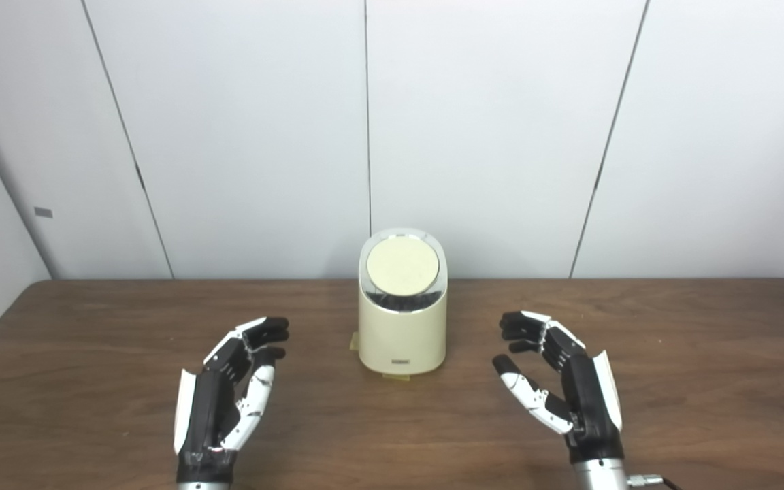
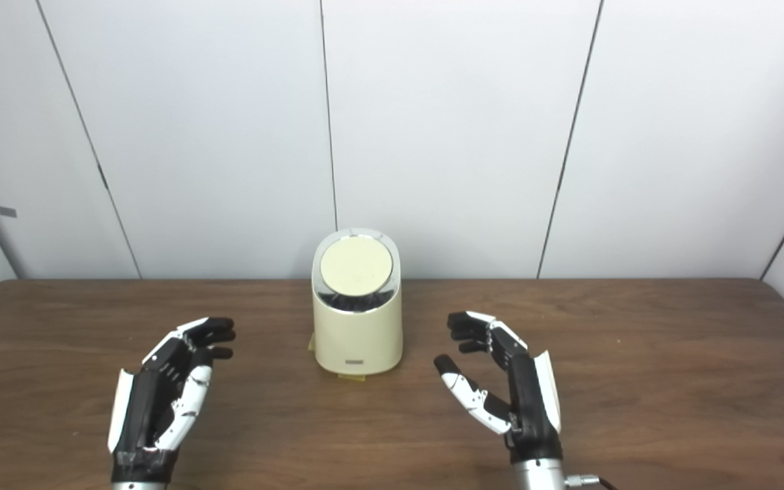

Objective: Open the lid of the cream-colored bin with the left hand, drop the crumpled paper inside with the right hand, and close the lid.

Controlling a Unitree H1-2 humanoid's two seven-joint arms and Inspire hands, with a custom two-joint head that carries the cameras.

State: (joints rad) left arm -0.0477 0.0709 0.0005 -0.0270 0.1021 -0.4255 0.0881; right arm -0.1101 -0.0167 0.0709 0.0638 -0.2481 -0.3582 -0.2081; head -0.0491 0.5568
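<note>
Bench [image 1: 92, 327] carries the cream bin [image 1: 402, 333] at centre, upright, round lid [image 1: 402, 267] shut and tilted toward the camera. Left hand [image 1: 229, 388] hovers at the bin's 8 o'clock, fingers apart, holding nothing; the lid lies at 1 o'clock from it. Right hand [image 1: 559, 384] is at 4 o'clock, spread, empty. Both about equally near. No crumpled paper visible anywhere.

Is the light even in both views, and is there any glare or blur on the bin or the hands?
Left eye view: even, soft light; the bin is sharp, with a small bright glint on the shiny ring around its lid. Right eye view: the same; left hand and right hand show no motion blur, only faint shadows on the table.
</note>
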